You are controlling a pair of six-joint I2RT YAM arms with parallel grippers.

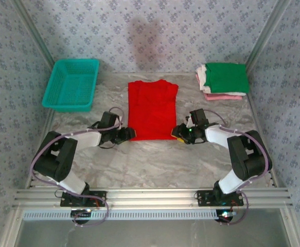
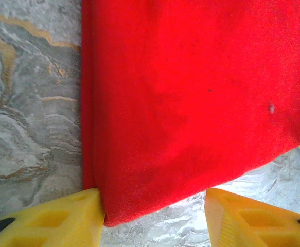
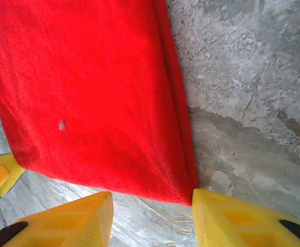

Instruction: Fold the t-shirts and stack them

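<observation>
Bench (image 1: 150, 167) centre: red t-shirt (image 1: 152, 109) lies flat, folded into a long rectangle. At its near-left corner sits the left gripper (image 1: 128, 135), at its near-right corner the right gripper (image 1: 179, 133); each has its jaws partly open astride the corner, one yellow fingertip (image 2: 83, 213) touching the cloth edge, nothing clamped. Other folded t-shirts (image 1: 223, 80), green on top, are stacked at the far right, well apart.

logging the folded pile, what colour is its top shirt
It's a green t-shirt, best in top external view.
</observation>
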